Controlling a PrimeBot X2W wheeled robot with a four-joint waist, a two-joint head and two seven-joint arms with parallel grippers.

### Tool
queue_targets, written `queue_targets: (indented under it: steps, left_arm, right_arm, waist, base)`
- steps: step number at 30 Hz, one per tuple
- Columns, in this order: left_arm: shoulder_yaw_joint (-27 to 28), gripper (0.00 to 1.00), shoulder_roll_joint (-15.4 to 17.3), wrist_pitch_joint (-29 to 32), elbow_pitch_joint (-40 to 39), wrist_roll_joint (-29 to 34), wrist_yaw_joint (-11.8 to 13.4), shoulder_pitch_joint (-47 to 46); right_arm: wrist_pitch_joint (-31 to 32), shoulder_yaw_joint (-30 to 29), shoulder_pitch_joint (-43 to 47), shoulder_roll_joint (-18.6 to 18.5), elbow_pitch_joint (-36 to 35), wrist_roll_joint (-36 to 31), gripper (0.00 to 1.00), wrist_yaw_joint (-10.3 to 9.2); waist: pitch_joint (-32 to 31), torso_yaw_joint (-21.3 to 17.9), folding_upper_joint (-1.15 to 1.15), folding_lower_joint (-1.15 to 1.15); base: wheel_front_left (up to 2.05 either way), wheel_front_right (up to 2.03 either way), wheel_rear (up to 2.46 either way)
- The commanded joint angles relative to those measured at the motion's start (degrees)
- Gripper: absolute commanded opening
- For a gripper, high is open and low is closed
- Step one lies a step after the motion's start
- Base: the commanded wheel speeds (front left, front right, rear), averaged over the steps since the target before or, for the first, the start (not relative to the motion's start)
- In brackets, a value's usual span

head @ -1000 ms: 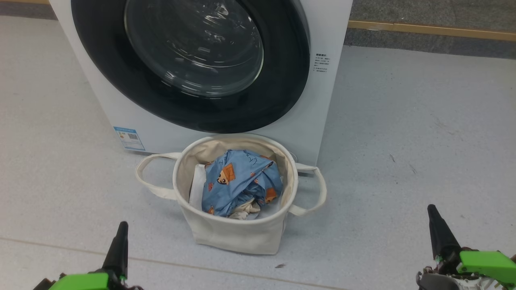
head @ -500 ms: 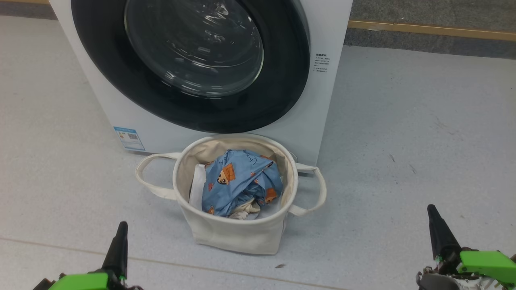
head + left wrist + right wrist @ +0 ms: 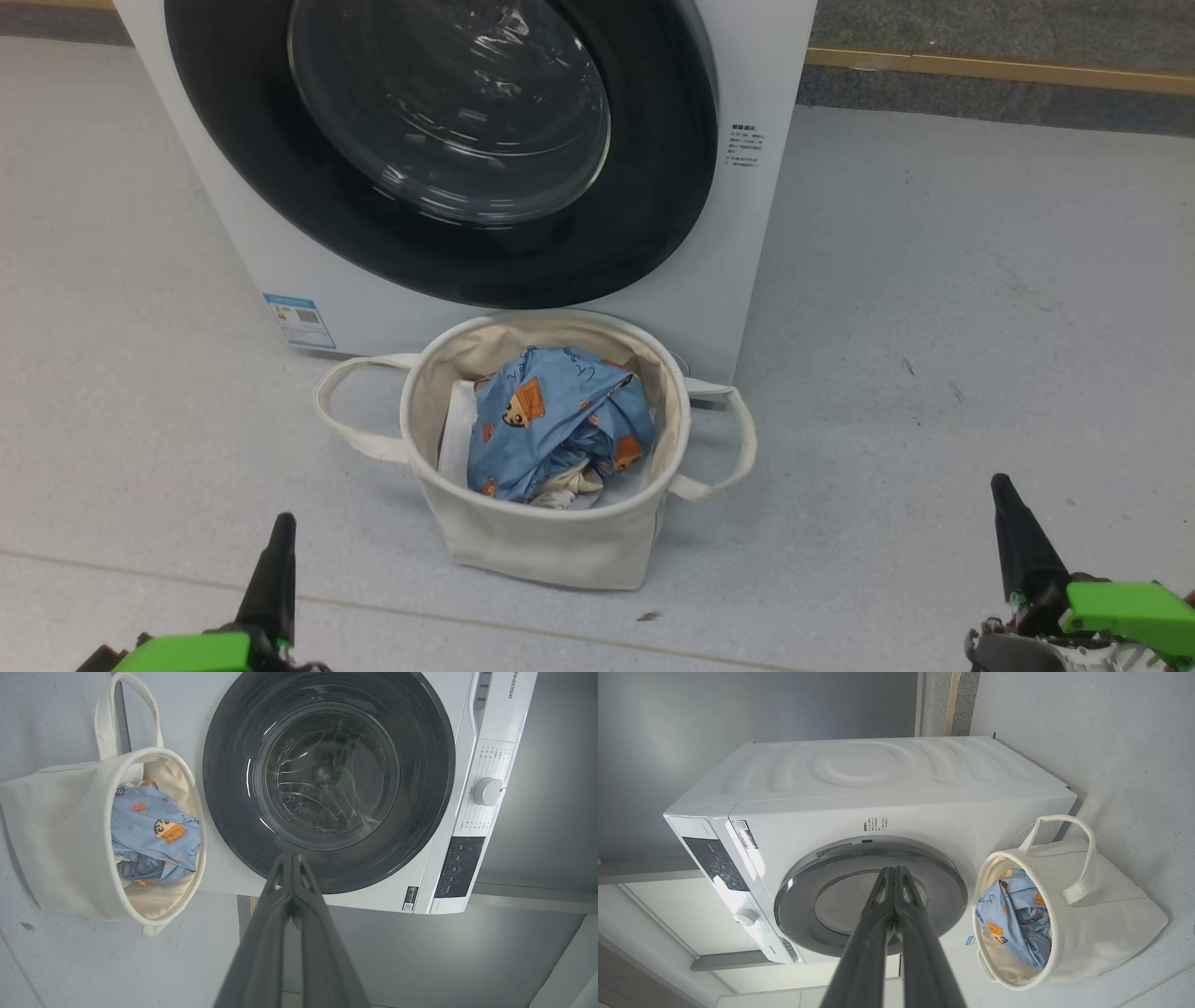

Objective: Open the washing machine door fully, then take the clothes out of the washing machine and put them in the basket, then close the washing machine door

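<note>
The white washing machine point(image 3: 738, 243) stands ahead with its round black door point(image 3: 280, 215) flat against its front. Directly before it on the floor sits the cream canvas basket point(image 3: 551, 546), holding the light blue clothes point(image 3: 555, 411) with orange cartoon figures. My left gripper point(image 3: 280, 525) is low at the left, shut and holding nothing, well short of the basket. At the lower right my right gripper point(image 3: 1002, 487) is also shut and holding nothing. Both wrist views look along shut fingers point(image 3: 290, 868) point(image 3: 893, 877) at the door point(image 3: 233, 812) point(image 3: 794, 905), basket point(image 3: 56, 826) point(image 3: 1111, 914) and clothes point(image 3: 154, 835) point(image 3: 1017, 924).
Grey speckled floor point(image 3: 934, 373) surrounds the machine and basket. A wooden skirting strip point(image 3: 999, 70) runs along the wall at the back right. The machine's control panel and dial point(image 3: 487, 792) sit along its top front. A white sheet point(image 3: 457, 434) lies inside the basket beside the clothes.
</note>
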Motion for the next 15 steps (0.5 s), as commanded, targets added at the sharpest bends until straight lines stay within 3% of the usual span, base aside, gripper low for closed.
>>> queue_targets:
  steps: [1,15]
  left_arm:
    - [1.92,0.00,0.83,0.38,-1.51,0.08,-0.41,-2.51]
    - [1.96,0.00,0.80,0.41,-1.51,0.11,-0.41,-2.51]
  right_arm:
    - [0.43,0.93,-2.82,-0.40,-1.75,-0.19,0.00,0.01]
    - [0.54,0.80,-2.83,-0.31,-1.74,-0.31,0.00,0.01]
  waist:
    - [0.00,0.00,0.00,0.00]
    - [0.00,0.00,0.00,0.00]
  base:
    - [0.00,0.00,0.00]
    - [0.00,0.00,0.00]
